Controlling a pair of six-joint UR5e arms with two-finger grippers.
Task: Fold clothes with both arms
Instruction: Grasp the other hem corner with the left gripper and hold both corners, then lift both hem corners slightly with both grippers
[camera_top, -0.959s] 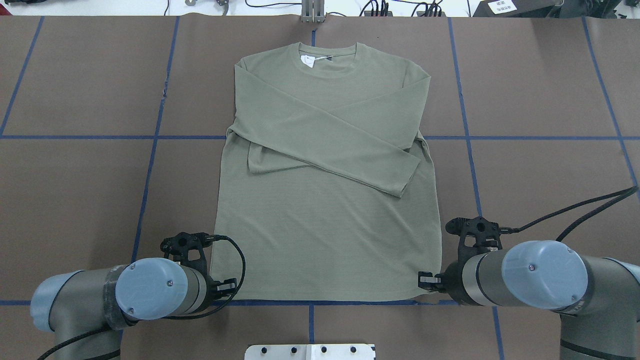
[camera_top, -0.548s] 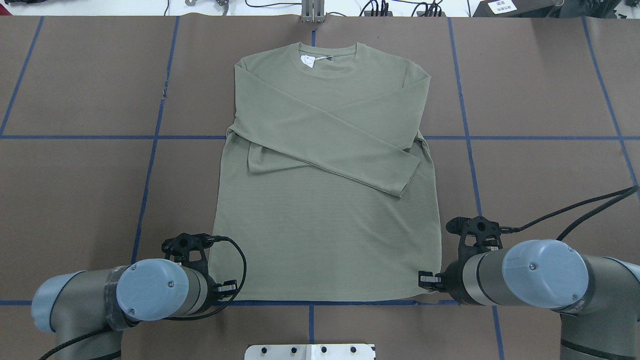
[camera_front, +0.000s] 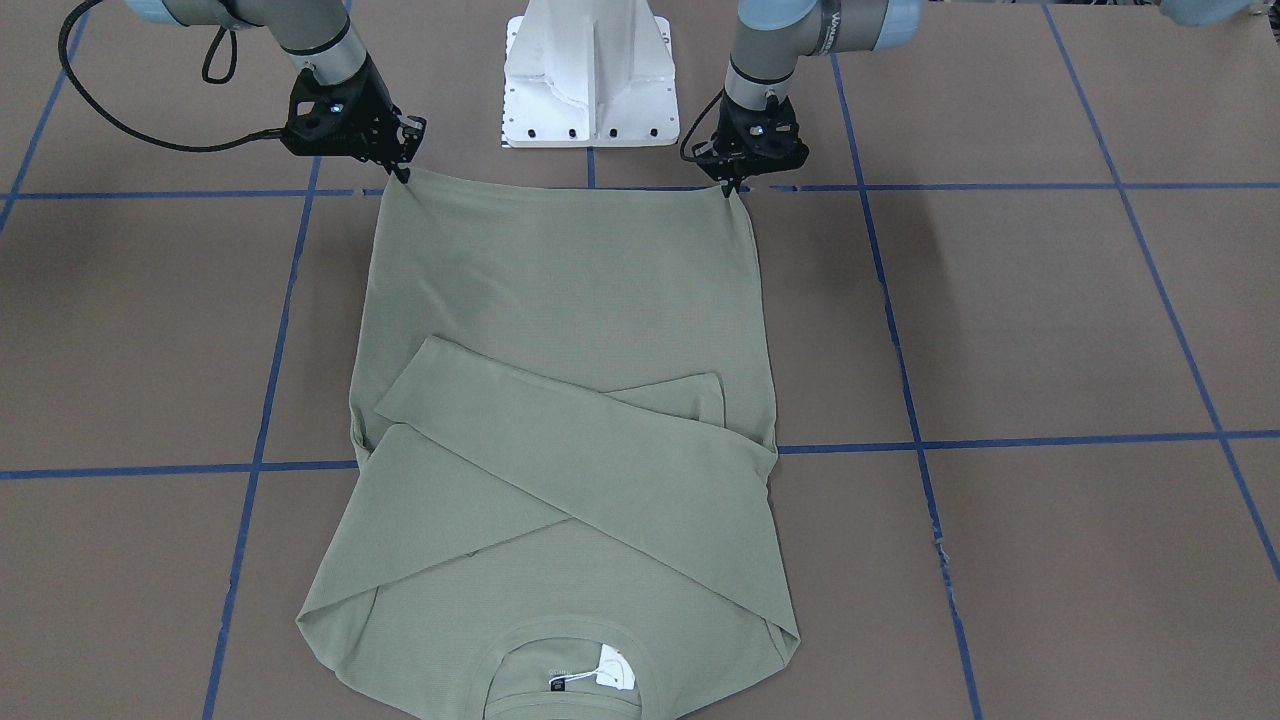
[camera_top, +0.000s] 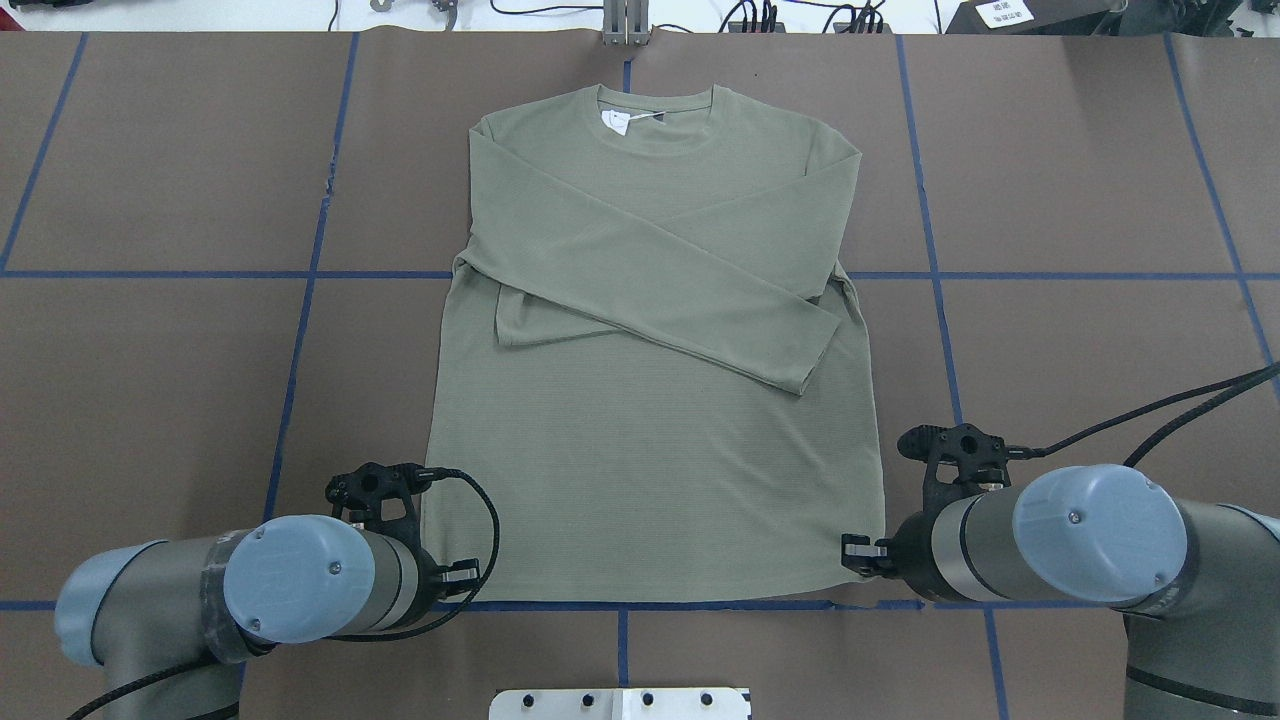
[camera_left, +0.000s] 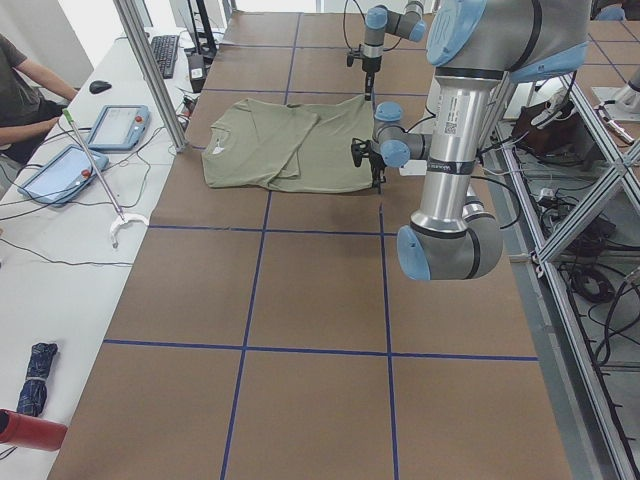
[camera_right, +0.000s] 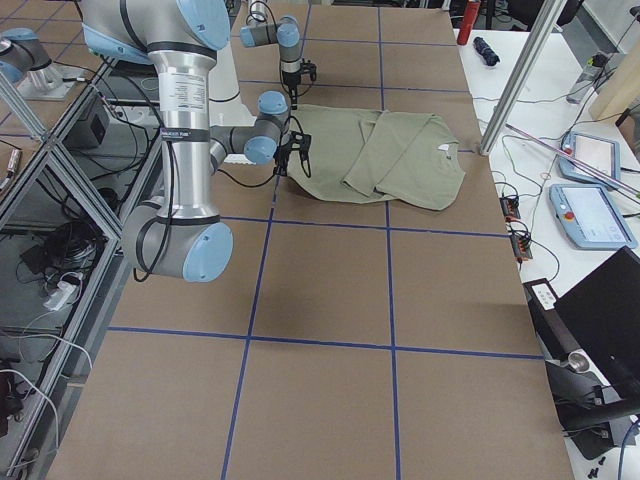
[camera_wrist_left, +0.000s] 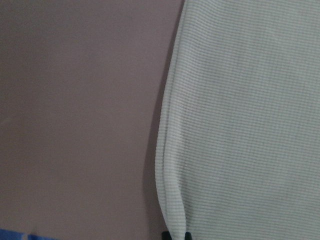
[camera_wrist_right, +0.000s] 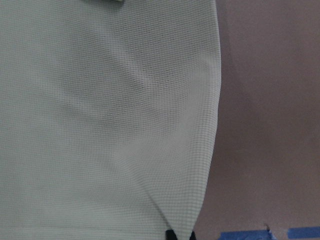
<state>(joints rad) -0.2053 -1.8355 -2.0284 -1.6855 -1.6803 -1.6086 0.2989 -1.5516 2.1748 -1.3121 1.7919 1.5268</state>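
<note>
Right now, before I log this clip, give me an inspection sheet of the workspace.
Surface: brown table, blue tape grid.
Job's things: green shirt lying flat, sleeves crossed over the chest, collar away from the robot.
Clutter: nothing seen.
Grippers: left gripper and right gripper each pinch a hem corner.
Cables: black cables run from both wrists.
Surroundings: white pedestal; side bench with tablets; a seated person.

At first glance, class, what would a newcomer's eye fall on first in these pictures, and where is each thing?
A green long-sleeved shirt lies flat in the middle of the brown table, its sleeves crossed over the front and its collar pointing away from the robot. The left hand and the right hand each pinch a bottom corner of the hem, on the side nearest the white base.
</note>
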